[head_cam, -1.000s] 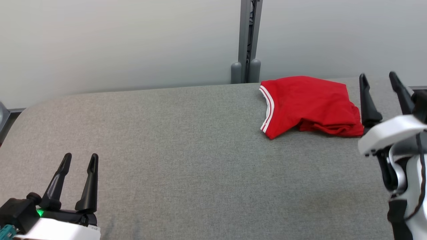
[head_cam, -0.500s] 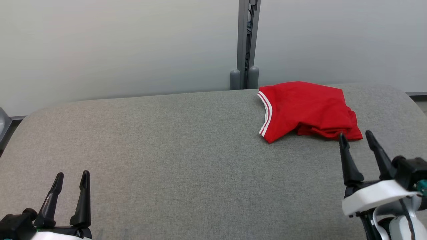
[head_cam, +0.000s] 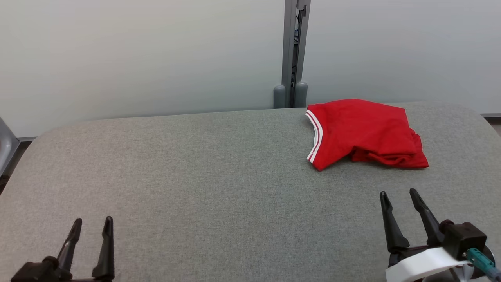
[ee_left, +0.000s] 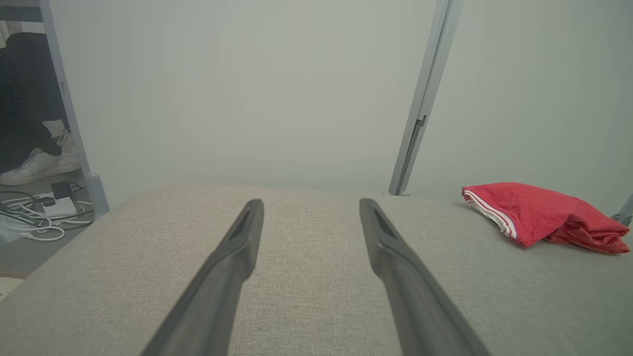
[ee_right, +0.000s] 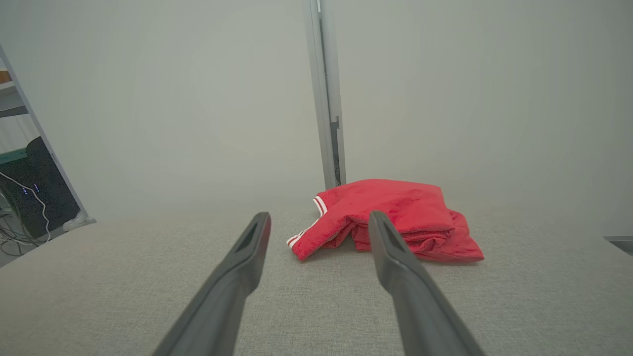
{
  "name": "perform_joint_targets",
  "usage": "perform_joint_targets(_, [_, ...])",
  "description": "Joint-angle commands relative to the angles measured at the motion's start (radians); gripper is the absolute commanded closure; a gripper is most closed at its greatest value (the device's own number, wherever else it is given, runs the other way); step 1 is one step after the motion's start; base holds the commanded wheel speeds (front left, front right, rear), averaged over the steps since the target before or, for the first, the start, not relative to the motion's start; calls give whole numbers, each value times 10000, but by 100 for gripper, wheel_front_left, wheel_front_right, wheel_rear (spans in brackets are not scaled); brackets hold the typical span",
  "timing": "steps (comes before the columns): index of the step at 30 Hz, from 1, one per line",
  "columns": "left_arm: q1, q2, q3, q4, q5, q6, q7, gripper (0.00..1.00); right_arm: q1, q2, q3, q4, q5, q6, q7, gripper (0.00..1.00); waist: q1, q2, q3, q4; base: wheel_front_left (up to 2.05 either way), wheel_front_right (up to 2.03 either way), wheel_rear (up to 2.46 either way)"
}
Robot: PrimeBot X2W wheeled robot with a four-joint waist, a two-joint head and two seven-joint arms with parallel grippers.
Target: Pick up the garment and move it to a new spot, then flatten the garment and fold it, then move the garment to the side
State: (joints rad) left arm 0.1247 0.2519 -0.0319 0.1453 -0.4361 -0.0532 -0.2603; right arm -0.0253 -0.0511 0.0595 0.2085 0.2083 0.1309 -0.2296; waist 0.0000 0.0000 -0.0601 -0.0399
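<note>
At the near edge of a grey fabric-covered desk (head_cam: pixel 195 176), two dark-fingered hands point away across it. The left hand (head_cam: pixel 94 220), near left, is spread wide and holds nothing; the right hand (head_cam: pixel 398 192), near right, is equally spread and empty. Farther back on the right — well apart from both hands — a red garment (head_cam: pixel 364 131) with white-striped trim lies folded by the desk's far edge. Behind it, a grey post (head_cam: pixel 295 51) rises against a pale wall (head_cam: pixel 137 58).
</note>
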Motion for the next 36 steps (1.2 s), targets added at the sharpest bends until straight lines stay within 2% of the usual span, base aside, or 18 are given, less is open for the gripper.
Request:
perform_joint_targets(1, [164, -61, 33, 35, 68, -76, -41, 0, 105, -28, 15, 32, -103, 0, -78, 0, 0, 0, -1, 10, 0, 0, 0])
perform_joint_targets(13, [102, -454, 341, 321, 683, -277, -42, 0, 106, -24, 101, 487, -133, 0, -352, 0, 0, 0, -28, 129, 0, 0, 0])
perform_joint_targets(36, [-31, -706, 600, 611, 1036, -588, -42, 0, 5, -23, 271, 470, -61, 0, -385, 0, 0, 0, -7, 161, 0, 0, 0])
